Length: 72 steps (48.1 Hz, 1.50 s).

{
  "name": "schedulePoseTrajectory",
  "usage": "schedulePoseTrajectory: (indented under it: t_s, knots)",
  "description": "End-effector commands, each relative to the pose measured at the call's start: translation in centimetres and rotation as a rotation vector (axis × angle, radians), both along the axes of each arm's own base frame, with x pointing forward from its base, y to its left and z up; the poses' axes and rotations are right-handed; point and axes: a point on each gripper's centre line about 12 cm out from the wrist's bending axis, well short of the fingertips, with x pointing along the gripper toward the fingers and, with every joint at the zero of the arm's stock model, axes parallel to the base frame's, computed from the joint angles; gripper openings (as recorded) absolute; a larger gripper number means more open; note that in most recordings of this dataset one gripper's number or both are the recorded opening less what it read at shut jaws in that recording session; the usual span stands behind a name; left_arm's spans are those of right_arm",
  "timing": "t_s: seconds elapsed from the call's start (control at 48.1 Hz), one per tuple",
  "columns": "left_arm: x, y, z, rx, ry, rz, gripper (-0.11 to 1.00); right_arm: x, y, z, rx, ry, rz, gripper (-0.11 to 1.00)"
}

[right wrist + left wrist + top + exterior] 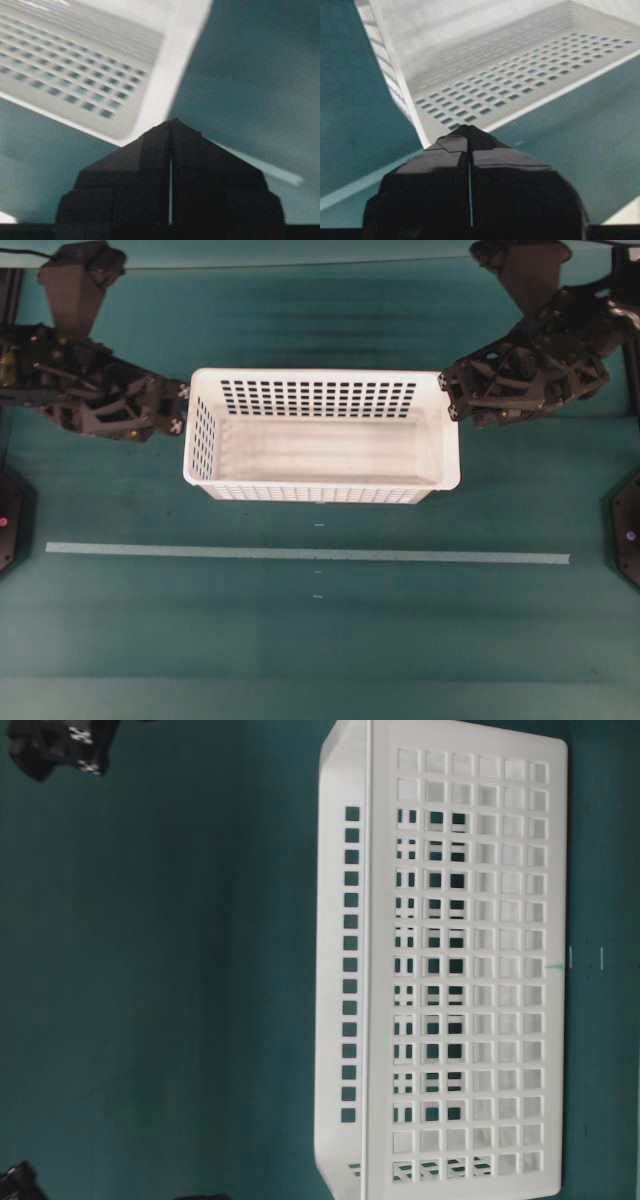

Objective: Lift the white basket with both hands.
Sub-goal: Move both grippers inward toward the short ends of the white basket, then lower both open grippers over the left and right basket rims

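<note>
White basket (322, 435) sits upright on the green table (320, 640), upper-center of overhead frame, above the pale tape line (308, 554). Left gripper (180, 410) is at the basket's left end w/ jaws pressed together, nothing between them (wrist cam shows only a hairline seam), tip right by the rim. Right gripper (450, 397) at the upper-right corner of the rim, jaws likewise together and empty; can't tell if either actually touches.
</note>
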Motion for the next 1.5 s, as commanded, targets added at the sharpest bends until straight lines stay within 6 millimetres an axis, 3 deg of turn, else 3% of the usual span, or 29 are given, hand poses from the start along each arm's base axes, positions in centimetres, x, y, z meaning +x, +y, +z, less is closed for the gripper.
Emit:
schedulePoseTrajectory:
  t_s: [0.0, 0.312, 0.478, 0.562, 0.645, 0.79, 0.874, 0.998, 1.477]
  knots:
    - [0.4, 0.2, 0.5, 0.012, -0.01, -0.003, -0.05, 0.5, -0.1, 0.2, 0.005, 0.018, 0.012, -0.02]
    - [0.3, 0.3, 0.5, 0.0, -0.011, 0.015, -0.02, 1.0, -0.3, -0.1, 0.014, 0.018, -0.003, 0.04]
    - [0.2, 0.2, 0.2, -0.002, -0.004, 0.015, 0.07, 1.3, -0.4, -0.5, 0.017, 0.02, -0.011, 0.14]
    - [0.1, 0.2, 0.0, -0.004, 0.0, 0.017, 0.19, 1.6, -0.5, -0.8, 0.02, 0.012, -0.021, 0.22]
    - [0.0, 0.2, -0.1, -0.008, 0.002, 0.02, 0.43, 2.1, -0.7, -1.0, 0.014, -0.007, -0.032, 0.33]
    - [0.1, 0.2, -0.5, -0.027, 0.009, 0.043, 0.85, 2.5, -1.2, -1.9, 0.013, -0.007, -0.076, 0.67]
    - [0.3, 0.2, -0.9, -0.03, 0.019, 0.044, 0.98, 2.6, -1.5, -2.5, 0.01, -0.001, -0.091, 0.86]
    - [0.6, 0.3, -2.1, -0.038, 0.047, 0.047, 0.95, 3.2, -1.6, -3.8, 0.009, 0.0, -0.102, 0.97]
    - [2.4, 1.5, -9.8, -0.064, 0.131, 0.073, 0.95, 3.5, -0.9, -9.9, 0.023, 0.0, -0.207, 0.97]
